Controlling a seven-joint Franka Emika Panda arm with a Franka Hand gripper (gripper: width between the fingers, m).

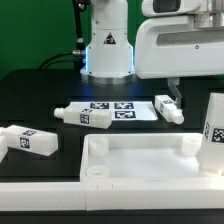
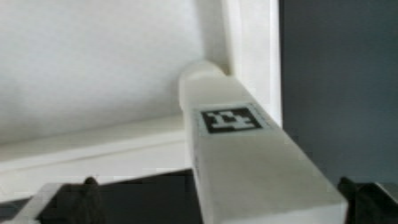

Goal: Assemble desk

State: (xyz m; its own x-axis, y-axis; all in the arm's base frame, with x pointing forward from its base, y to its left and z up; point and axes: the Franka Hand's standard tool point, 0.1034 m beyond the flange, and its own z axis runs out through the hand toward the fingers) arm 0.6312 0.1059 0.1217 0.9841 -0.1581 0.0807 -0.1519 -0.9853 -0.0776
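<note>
green curtain at the back, a black table [image 1: 40, 90] in front of it, and the white robot base [image 1: 107, 45] glowing blue in the middle. the desk top [image 1: 140, 158] lies at the near edge, rim up, with its round sockets at the corners. three loose legs [image 1: 85, 115] lie on their sides behind it, spread out around the marker board [image 1: 115, 108].

the upright leg [image 1: 213, 125] stands at the corner of the desk top on the exterior view's right. in the wrist view it runs down into that corner, tag facing the camera. the gripper [image 2: 222, 195] straddles it, and i can see dark gaps between its fingertips [image 2: 80, 195] and the leg's sides, so the jaws look apart and not pressing on it.

the leg looks like hard, hollow-light plastic, stiff with smooth faces, so i'd guess it could slip or twist if pinched near an edge. the two flat opposite sides of its upper part look like the place to take hold, squarely and clear of the tag, so that it stays plumb in the socket.
</note>
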